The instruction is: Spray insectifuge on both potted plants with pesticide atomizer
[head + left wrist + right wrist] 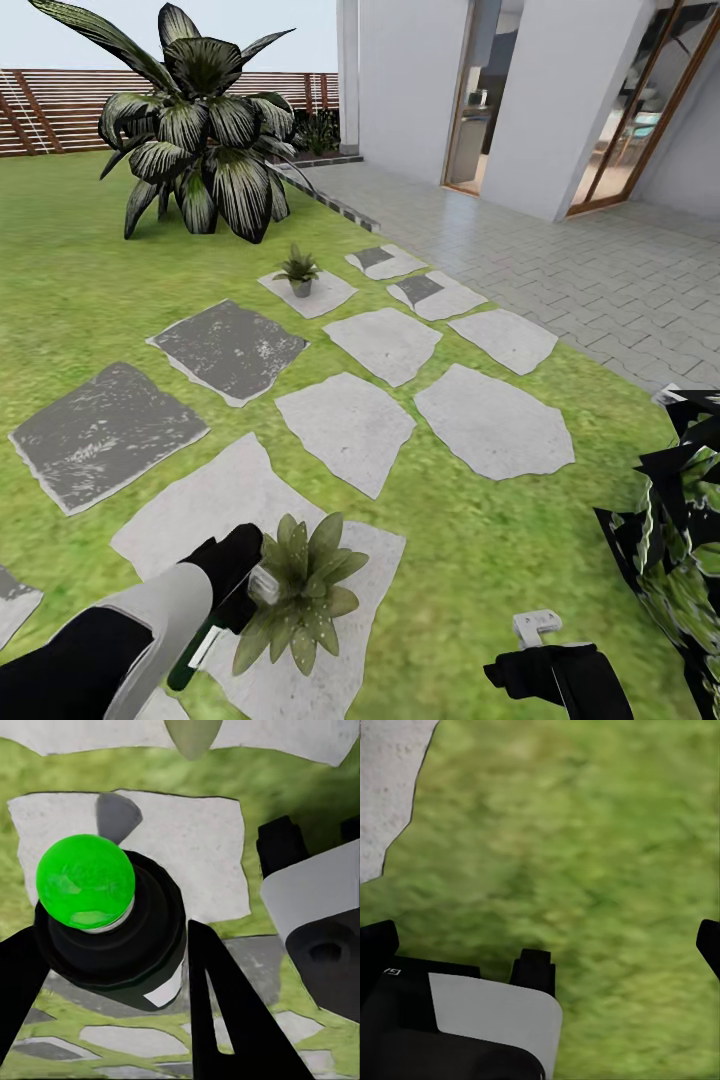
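Dark-green pesticide atomizer [193, 655] sitting clamped between the fingers of the left gripper [232, 575], tilted, its bright green top clear of the leaves of the near potted plant [300, 590] on a white stepping stone [190, 510]. Second potted plant [298, 270] standing well apart on a farther stone, near the striped-leaf palm [200, 120]. Right gripper [540, 945] hanging over the lawn [585, 832], fingers spread apart.

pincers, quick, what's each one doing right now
Left pincer: closed on the pesticide atomizer, held beside the near potted plant.
Right pincer: over the grass, holding nothing; open.
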`<state>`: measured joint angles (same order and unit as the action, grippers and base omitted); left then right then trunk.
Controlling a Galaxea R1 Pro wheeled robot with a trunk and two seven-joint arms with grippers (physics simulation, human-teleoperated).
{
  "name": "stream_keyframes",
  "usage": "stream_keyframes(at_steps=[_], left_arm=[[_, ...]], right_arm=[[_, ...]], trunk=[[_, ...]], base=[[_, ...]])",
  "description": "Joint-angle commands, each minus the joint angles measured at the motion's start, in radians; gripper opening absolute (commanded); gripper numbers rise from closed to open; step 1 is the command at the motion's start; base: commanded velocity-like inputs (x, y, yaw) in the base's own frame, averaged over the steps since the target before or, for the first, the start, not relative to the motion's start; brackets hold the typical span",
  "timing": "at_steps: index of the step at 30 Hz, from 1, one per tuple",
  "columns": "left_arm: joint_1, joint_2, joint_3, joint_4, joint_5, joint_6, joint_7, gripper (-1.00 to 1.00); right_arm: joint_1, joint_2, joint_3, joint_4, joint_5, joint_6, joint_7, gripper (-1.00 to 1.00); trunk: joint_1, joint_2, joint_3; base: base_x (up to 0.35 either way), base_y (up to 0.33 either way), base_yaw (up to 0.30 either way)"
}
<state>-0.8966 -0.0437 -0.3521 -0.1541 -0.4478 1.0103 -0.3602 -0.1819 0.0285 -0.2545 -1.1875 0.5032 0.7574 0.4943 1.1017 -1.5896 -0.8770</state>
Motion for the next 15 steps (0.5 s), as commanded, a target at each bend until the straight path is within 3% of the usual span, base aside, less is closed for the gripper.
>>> stream_keyframes(at_steps=[1,5,15], left_arm=[[0.0,0.007,-0.008,0.0,-0.003,0.004,-0.011,-1.0],[-0.001,0.028,-0.019,0.001,-0.003,0.004,-0.011,-1.0],[0.024,0.027,-0.011,0.002,-0.001,0.003,-0.012,-1.0]], right_arm=[[-0.001,0.001,-0.003,-0.001,0.011,0.002,0.01,1.0],[-0.001,0.001,-0.003,-0.001,0.011,0.002,0.01,1.0],[-0.001,0.001,-0.003,-0.001,0.01,0.001,0.01,1.0]], trunk=[[0.0,0.0,-0.001],[0.0,0.0,-0.001],[0.0,0.0,-0.001]], base=[[0.0,0.0,0.0],[0.0,0.0,0.0],[0.0,0.0,0.0]])
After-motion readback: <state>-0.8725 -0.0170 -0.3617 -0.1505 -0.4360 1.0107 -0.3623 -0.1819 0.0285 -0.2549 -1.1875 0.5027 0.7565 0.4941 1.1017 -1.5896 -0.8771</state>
